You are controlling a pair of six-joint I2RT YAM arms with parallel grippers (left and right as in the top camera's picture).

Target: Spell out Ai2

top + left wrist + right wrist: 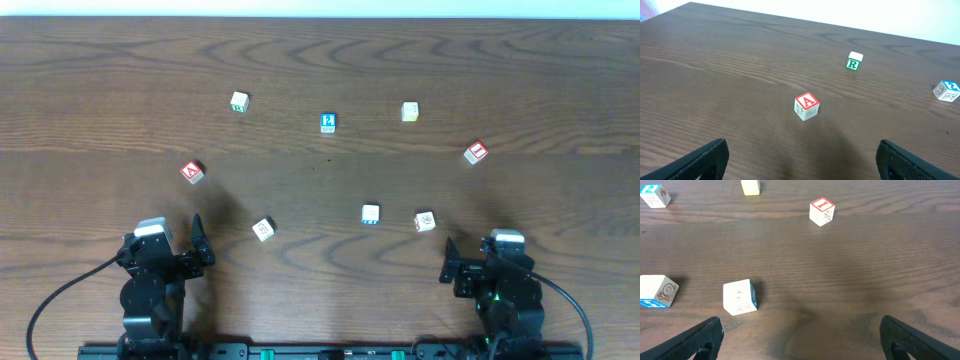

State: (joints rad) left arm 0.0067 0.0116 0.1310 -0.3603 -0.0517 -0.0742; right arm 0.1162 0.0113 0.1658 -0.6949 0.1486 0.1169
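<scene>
— Jaws first. Left jaws: condition?
— Spread wide, gripping nothing. Both fingers (700, 160) show at the bottom corners of the left wrist view, with bare worktop (715, 75) between them. Overhead, the left arm (155, 280) sits at the lower left of the frame.
— Right side?
— Likewise, the right jaws are spread wide and grip nothing, with the fingers (695, 340) at the bottom corners of the right wrist view. Overhead, the right arm (505, 285) sits at the lower right.
— Task blocks: location?
— Overhead, the A block (192, 172), red-topped, lies left of centre, above the left arm and apart from it. In the left wrist view it is at mid-frame, ahead of the jaws. The 2 block (328, 123), blue, lies at upper centre. The I block (476, 152), red-topped, lies right of centre, above the right arm. All three are well apart, and none touches another block.
— Other items noted?
— The R block (239, 101), green letter, lies upper left of centre. The yellow block (410, 111) lies between the 2 block and the I block, its face unreadable. Three more lie in a loose row below centre: left pale block (263, 229), middle pale block (370, 213), right pale block (425, 221). The right wrist view shows a spiral drawing on the middle one and a blue side on the right one. Their letters cannot be read.
</scene>
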